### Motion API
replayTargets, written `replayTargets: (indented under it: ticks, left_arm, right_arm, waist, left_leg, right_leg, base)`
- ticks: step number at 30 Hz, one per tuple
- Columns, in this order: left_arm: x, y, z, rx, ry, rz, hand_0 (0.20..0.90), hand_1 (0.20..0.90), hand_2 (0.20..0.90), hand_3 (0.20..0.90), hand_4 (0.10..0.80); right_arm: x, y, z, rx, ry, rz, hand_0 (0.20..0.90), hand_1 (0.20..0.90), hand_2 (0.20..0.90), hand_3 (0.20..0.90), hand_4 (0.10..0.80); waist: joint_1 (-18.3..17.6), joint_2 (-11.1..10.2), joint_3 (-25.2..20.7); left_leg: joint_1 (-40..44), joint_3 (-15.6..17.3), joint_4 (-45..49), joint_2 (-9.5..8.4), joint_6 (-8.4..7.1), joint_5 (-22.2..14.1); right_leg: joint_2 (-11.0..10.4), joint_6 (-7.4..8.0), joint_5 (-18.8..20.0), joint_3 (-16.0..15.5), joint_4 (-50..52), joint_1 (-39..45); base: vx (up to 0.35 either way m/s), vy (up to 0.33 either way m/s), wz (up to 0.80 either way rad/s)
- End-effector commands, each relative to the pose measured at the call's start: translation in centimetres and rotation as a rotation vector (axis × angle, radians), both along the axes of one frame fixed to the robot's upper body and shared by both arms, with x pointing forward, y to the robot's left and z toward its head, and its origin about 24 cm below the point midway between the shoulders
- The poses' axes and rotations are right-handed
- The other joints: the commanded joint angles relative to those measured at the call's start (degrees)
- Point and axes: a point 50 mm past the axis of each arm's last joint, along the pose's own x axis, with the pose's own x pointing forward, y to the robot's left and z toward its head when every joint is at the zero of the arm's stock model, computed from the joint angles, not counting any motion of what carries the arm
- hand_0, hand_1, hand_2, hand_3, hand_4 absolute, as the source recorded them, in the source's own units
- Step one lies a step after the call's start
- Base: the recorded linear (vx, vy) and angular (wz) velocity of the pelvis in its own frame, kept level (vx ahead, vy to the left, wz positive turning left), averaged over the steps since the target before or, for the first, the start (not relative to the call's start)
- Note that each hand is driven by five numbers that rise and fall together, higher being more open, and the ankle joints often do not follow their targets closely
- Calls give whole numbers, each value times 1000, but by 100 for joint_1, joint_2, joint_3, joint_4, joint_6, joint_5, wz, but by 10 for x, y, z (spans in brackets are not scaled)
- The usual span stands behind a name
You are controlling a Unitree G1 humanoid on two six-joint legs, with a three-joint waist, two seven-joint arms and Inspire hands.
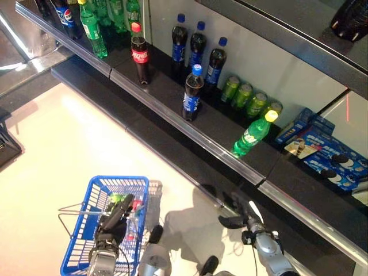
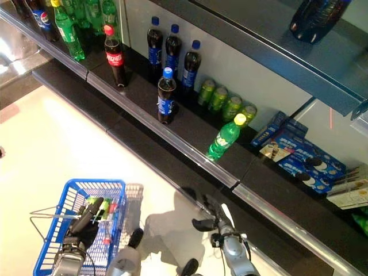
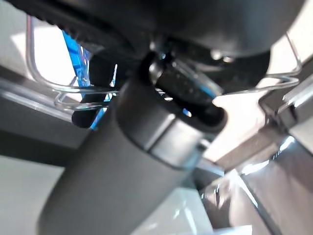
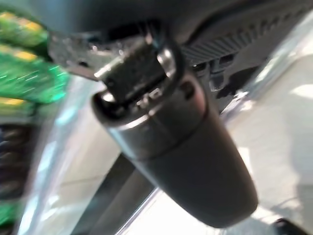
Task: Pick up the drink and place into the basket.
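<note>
A green bottle with a yellow cap (image 1: 251,135) stands upright at the front of the dark shelf (image 1: 172,118). Left of it stands a dark cola bottle with a blue cap (image 1: 192,92). My right hand (image 1: 238,211) hangs open and empty below the shelf's edge, under the green bottle. The blue basket (image 1: 86,201) is at the lower left with a green bottle (image 1: 117,198) and other drinks in it. My left hand (image 1: 113,221) is over the basket, and its thumb (image 3: 146,142) crosses the wire handle (image 3: 73,93).
A red-capped cola bottle (image 1: 140,54), three blue-capped bottles (image 1: 198,43) and green cans (image 1: 250,98) stand further back. Blue biscuit boxes (image 1: 328,152) fill the shelf's right part. More green bottles (image 1: 95,26) are at the far left. Pale floor (image 1: 75,144) spreads below.
</note>
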Motion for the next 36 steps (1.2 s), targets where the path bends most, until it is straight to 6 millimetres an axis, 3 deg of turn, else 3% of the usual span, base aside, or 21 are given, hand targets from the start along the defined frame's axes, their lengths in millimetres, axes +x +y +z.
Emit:
replayTargets:
  ticks: [1, 4, 6, 7, 10, 16, 22, 27, 29, 32, 33, 36]
  left_arm:
    - [26, 31, 35, 224, -240, 31, 300, 300, 300, 200, 100]
    - [7, 36, 8, 244, -53, 38, 300, 300, 300, 200, 100]
    - [3, 36, 3, 240, -11, 37, 300, 300, 300, 200, 100]
    - [-9, 35, -8, 253, 79, 19, 300, 300, 300, 200, 100]
    - [-26, 34, -23, 237, 187, 0, 300, 300, 300, 200, 100]
    - [-40, 23, -38, 215, 289, -105, 300, 300, 300, 200, 100]
    - [-37, 15, -40, 205, 286, -127, 300, 300, 300, 200, 100]
    - [-17, 10, -36, 229, 246, -160, 300, 300, 300, 200, 100]
    - [-12, 9, -34, 228, 233, -183, 300, 300, 300, 200, 100]
    - [-11, 2, -36, 237, 225, -254, 300, 300, 300, 200, 100]
    - [-11, 1, -36, 233, 229, -252, 300, 300, 300, 200, 100]
    - [-12, 2, -38, 217, 232, -221, 300, 300, 300, 200, 100]
  right_arm:
    - [-22, -33, -4, -21, 17, -79, 900, 900, 900, 900, 800]
    - [-46, -44, -17, -44, 129, -136, 900, 900, 900, 900, 800]
    - [-50, -45, -19, -55, 158, -142, 900, 900, 900, 900, 800]
    - [-61, -50, -25, -58, 224, -170, 900, 900, 900, 900, 800]
    - [-75, -52, -30, -53, 304, -183, 900, 900, 900, 900, 800]
    - [-92, -54, -38, -14, 434, -191, 900, 900, 900, 900, 800]
    - [-90, -56, -37, -34, 459, -143, 900, 900, 900, 900, 800]
    - [-68, -50, -33, -37, 416, -103, 900, 900, 900, 900, 800]
    - [-67, -47, -33, -38, 414, -82, 900, 900, 900, 900, 800]
    - [-78, -47, -35, -34, 402, -124, 900, 900, 900, 900, 800]
    - [-80, -48, -36, -41, 403, -115, 900, 900, 900, 900, 800]
    - [-85, -50, -35, -75, 414, -60, 900, 900, 900, 900, 800]
  waist:
    - [-37, 514, -1281]
    - [-131, 539, -1329]
    - [-158, 546, -1331]
    - [-201, 559, -1337]
    - [-261, 562, -1346]
    - [-424, 561, -1363]
    - [-406, 625, -1238]
    - [-306, 835, -752]
    - [-359, 882, -614]
    - [-622, 822, -561]
    - [-698, 755, -593]
    - [-891, 614, -722]
  left_leg:
    - [71, 179, -25, 92, 56, -16]
    - [130, 219, -7, 84, 66, -54]
    - [145, 231, -2, 81, 68, -65]
    - [169, 248, 9, 79, 71, -87]
    - [205, 258, 3, 62, 73, -102]
    - [233, 412, 7, 143, 9, -93]
    - [144, 453, -1, 265, -121, 39]
    - [-335, 167, 428, 385, -200, 197]
    - [-407, 623, 332, 645, -337, 518]
    - [-341, 1991, 136, 1183, -471, 976]
    - [-251, 2150, 121, 1236, -543, 934]
    - [-124, 2645, 320, 1342, -539, 935]
  right_leg:
    - [135, -222, -193, 167, 193, 70]
    - [149, -234, -216, 214, 220, 78]
    - [149, -235, -223, 231, 226, 78]
    - [154, -242, -232, 252, 234, 74]
    - [163, -239, -213, 297, 208, 83]
    - [247, -283, -199, 412, 160, 48]
    - [323, -378, -295, 287, 277, 1]
    - [422, -695, -875, 103, 1473, -561]
    - [459, -678, -849, -52, 1427, -500]
    - [357, -553, -633, -504, 1236, -255]
    - [318, -490, -685, -497, 1185, -193]
    - [188, -467, -564, -700, 966, -140]
  base:
    - [0, 0, 0]
    - [0, 0, 0]
    - [0, 0, 0]
    - [0, 0, 0]
    - [4, -12, -1]
    - [-14, -43, 0]
    - [-53, -30, 0]
    - [-115, -63, 13]
    - [-66, -58, 82]
    - [-140, 13, 105]
    - [-148, 95, 116]
    - [-127, 123, 76]
